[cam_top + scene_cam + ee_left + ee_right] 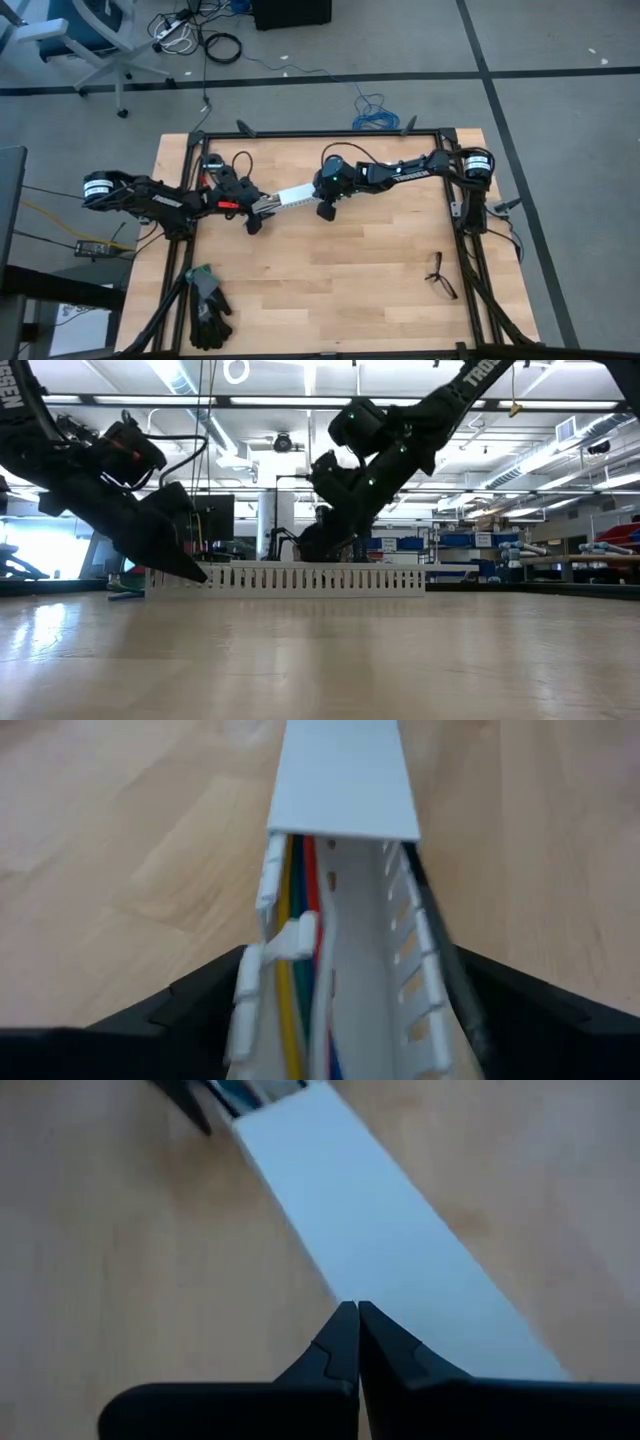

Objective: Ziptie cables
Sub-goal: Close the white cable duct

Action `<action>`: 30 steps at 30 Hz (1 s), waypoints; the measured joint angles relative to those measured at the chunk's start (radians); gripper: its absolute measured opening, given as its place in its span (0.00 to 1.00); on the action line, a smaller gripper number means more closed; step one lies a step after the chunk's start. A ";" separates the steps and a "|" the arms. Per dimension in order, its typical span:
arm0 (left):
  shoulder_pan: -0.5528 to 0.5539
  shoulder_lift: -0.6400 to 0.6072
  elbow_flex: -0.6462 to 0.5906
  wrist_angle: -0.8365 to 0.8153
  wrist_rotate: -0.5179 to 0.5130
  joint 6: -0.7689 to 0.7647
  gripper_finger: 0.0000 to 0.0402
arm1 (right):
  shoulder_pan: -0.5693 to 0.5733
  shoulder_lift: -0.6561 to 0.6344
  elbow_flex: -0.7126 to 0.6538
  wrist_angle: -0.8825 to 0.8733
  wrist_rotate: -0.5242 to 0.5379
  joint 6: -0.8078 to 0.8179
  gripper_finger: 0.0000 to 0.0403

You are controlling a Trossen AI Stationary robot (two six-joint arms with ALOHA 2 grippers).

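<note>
The cables (292, 910), coloured wires in yellow, red, green and blue, lie inside a white slotted duct (400, 970) between my left fingers, running away from me under the duct's flat lid (343, 775). My left pincer (253, 208) is spread wide around the duct's open end, I judge to hold it steady. My right pincer (357, 1342), fingers pressed together, rests its tip on the lid near the far end, probably to push it along or down. I see no ziptie anywhere. Well off to my right lie spectacles (437, 275); in front of my left arm, near the tabletop (330, 290) edge, lie black gloves (208, 310). The lid hides most of the wires.
</note>
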 joint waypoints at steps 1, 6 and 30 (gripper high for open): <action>0.000 0.000 -0.003 0.006 -0.003 0.001 0.82 | -0.003 0.007 -0.001 0.030 0.002 0.007 0.00; 0.000 0.002 -0.007 -0.005 -0.004 0.005 0.80 | -0.018 0.087 0.064 0.076 -0.062 0.036 0.00; 0.000 0.003 -0.006 -0.006 -0.012 -0.016 0.71 | -0.021 0.231 0.373 0.021 -0.201 -0.117 0.00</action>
